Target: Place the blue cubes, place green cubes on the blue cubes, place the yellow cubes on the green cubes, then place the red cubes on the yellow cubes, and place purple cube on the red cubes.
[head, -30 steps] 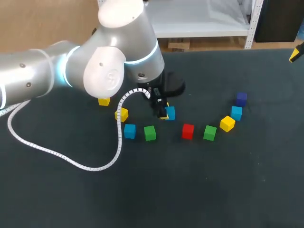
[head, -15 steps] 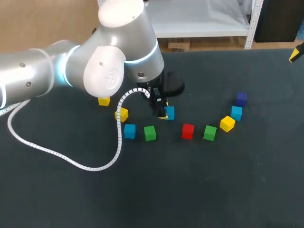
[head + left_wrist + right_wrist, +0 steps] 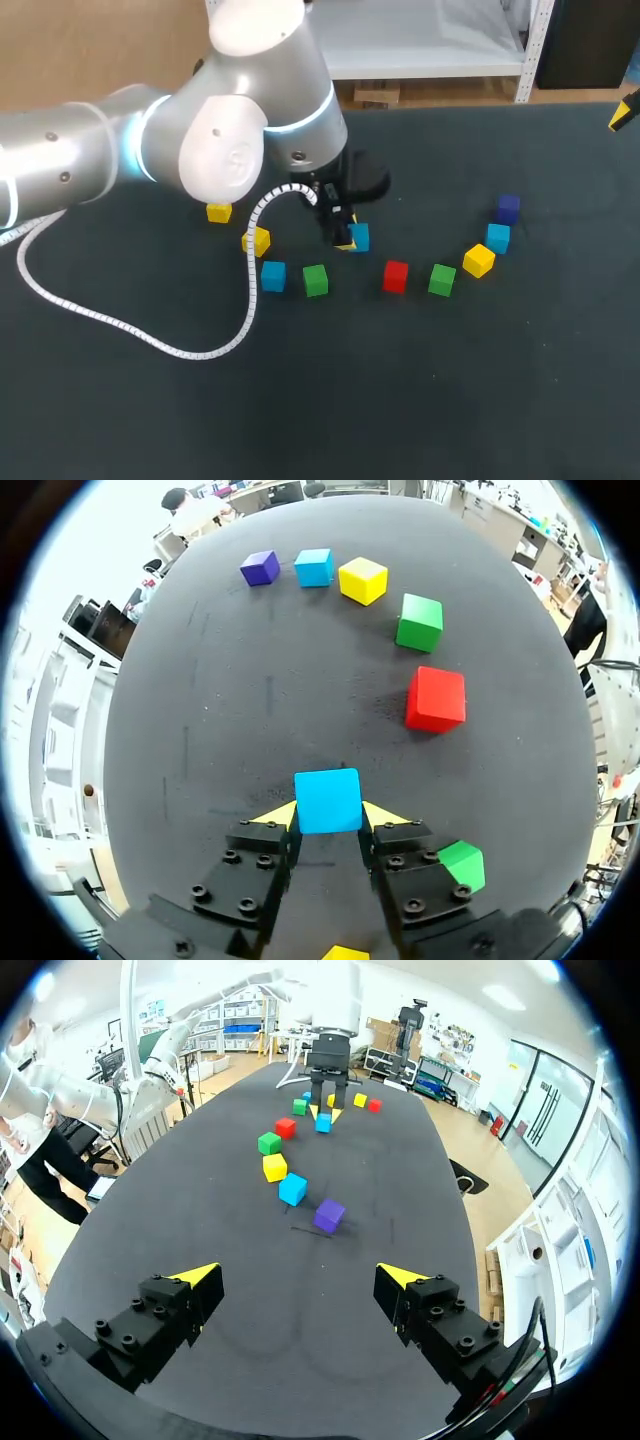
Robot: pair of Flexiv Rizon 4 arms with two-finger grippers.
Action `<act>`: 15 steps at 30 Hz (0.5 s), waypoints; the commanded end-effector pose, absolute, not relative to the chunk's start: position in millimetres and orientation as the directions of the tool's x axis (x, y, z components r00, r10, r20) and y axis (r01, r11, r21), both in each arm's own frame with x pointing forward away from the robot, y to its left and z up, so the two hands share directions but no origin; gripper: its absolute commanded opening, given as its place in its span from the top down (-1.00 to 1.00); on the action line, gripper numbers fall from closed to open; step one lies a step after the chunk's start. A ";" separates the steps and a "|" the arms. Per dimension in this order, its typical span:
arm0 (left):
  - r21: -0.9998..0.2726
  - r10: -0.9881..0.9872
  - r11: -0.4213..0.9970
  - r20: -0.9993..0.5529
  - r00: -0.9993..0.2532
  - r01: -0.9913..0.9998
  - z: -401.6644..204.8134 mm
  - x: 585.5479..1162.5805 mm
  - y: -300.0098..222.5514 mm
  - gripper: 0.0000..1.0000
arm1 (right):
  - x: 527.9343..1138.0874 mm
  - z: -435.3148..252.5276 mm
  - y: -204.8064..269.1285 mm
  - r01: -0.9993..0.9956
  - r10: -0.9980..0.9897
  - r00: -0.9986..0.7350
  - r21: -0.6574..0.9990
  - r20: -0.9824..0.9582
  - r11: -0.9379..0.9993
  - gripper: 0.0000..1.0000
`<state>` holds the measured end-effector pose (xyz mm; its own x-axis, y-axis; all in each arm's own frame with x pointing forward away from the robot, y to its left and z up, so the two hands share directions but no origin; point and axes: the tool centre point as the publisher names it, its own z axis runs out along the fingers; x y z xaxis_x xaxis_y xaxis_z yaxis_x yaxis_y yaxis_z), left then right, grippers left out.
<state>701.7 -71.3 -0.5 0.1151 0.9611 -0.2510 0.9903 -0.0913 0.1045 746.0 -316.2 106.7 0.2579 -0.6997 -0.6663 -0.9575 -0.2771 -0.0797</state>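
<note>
My left gripper (image 3: 328,816) is shut on a blue cube (image 3: 328,800), low over the table's middle (image 3: 358,237). Ahead of it lie a red cube (image 3: 436,698), a green cube (image 3: 419,622), a yellow cube (image 3: 362,580), another blue cube (image 3: 314,567) and a purple cube (image 3: 260,567) in a curved row. A second green cube (image 3: 316,280) and a third blue cube (image 3: 273,276) sit just left of the gripper in the head view. Two yellow cubes (image 3: 259,241) (image 3: 219,212) lie further left. My right gripper (image 3: 300,1280) stands open, holding nothing, far off at the table's right end.
A white coiled cable (image 3: 150,335) from my left arm (image 3: 200,130) loops across the table's left half. The dark tabletop (image 3: 420,400) in front of the cubes is bare.
</note>
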 end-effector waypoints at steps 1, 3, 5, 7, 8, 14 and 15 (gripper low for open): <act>0.097 0.962 -0.097 -0.248 0.118 0.991 -1.0 704.0 -71.7 0.28 | 745.7 106.7 -316.0 -0.957 -0.699 0.258 -0.081 -0.666 -0.277 -1.00; 0.094 0.962 -0.098 -0.246 0.119 0.991 -1.2 703.7 -71.6 0.04 | 745.7 106.7 -316.0 -0.957 -0.699 0.258 -0.081 -0.666 -0.277 -1.00; 0.092 0.962 -0.098 -0.245 0.118 0.991 -1.4 703.5 -71.5 -0.41 | 745.7 106.7 -316.0 -0.957 -0.699 0.258 -0.081 -0.666 -0.277 -1.00; 0.089 0.963 -0.097 -0.244 0.116 0.991 -2.1 703.2 -71.6 -0.49 | 745.7 106.7 -316.0 -0.957 -0.699 0.258 -0.081 -0.666 -0.277 -1.00; 0.088 0.963 -0.097 -0.243 0.115 0.991 -2.2 703.1 -71.6 -0.62 | 745.7 106.7 -316.0 -0.957 -0.699 0.258 -0.081 -0.666 -0.277 -1.00; 0.085 0.963 -0.096 -0.246 0.114 0.992 -3.8 704.1 -73.1 -0.67 | 745.7 106.7 -316.0 -0.957 -0.699 0.258 -0.081 -0.666 -0.277 -1.00; 0.085 0.963 -0.095 -0.246 0.113 0.992 -4.3 704.6 -73.5 -0.59 | 745.7 106.7 -316.0 -0.957 -0.699 0.258 -0.081 -0.666 -0.277 -1.00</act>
